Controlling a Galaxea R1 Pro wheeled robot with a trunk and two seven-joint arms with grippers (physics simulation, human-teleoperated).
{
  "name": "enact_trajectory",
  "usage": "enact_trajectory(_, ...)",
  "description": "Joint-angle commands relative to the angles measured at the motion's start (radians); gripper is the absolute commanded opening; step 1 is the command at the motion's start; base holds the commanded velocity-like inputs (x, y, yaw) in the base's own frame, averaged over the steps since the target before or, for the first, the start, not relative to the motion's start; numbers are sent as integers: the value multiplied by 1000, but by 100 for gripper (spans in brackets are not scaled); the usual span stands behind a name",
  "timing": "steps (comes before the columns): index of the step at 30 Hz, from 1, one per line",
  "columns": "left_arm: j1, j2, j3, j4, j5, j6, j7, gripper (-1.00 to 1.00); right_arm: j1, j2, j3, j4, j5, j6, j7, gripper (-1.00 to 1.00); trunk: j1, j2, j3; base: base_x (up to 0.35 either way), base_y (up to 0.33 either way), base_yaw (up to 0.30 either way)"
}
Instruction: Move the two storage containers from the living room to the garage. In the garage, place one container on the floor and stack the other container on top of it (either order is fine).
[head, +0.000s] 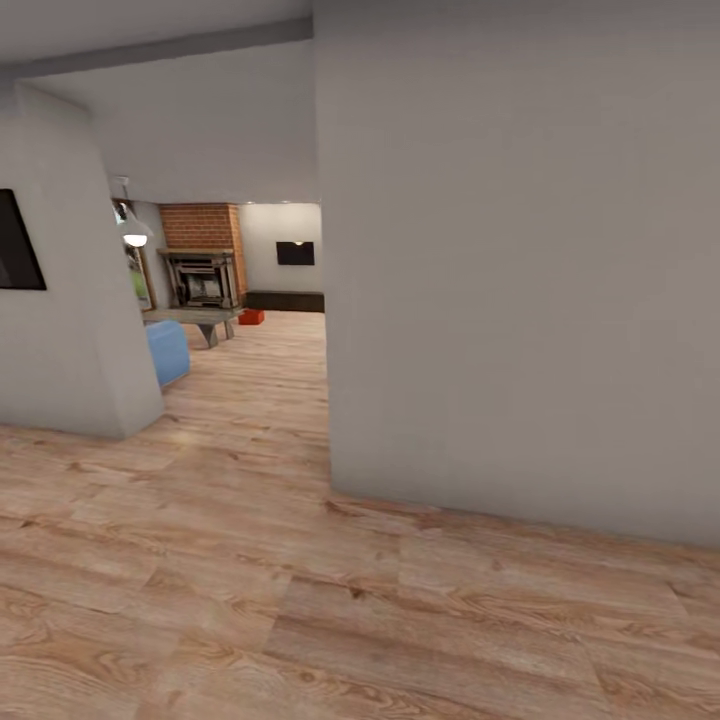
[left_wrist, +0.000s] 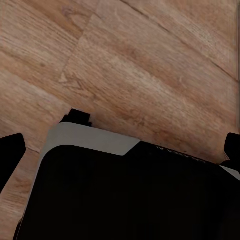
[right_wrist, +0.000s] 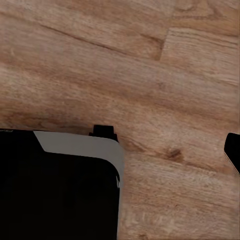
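Far ahead, storage container (head: 251, 317) by fireplace (head: 203, 256)

A home: brick fireplace (head: 203, 262), blue sofa (head: 167, 351), plank flooring (head: 300, 600)

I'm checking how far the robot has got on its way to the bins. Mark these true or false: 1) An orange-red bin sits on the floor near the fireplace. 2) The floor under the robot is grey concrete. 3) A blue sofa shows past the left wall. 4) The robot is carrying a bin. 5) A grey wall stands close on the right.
1) True: a bin lies far off by the brick fireplace.
2) False: it is a light wood plank floor.
3) True: part of the sofa shows there.
4) False: both wrist views look down at bare planks, with no bin held.
5) True: the wall takes up the head view's right side.
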Motion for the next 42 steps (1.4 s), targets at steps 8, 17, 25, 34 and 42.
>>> enact_trajectory(8,-1,1,7,1,2,-3,-2,100,-1,1,8,3,-3,-5,-2,100,1,-1,-1,322,0,0)
enact_trajectory(17,-1,0,7,1,2,-3,-2,100,-1,5,7,3,-3,-5,-4,100,1,-1,-1,322,0,20)
enact_trajectory(25,-1,0,7,1,2,-3,-2,100,-1,2,6,3,-3,-5,-4,100,1,-1,-1,322,0,228)
enact_trajectory(34,-1,1,7,1,2,-4,-1,100,-1,2,6,3,-3,-5,-4,100,1,-1,-1,322,0,268)
enact_trajectory(42,-1,0,7,1,2,-3,-1,100,-1,2,6,3,-3,-5,-4,100,1,-1,-1,322,0,269)
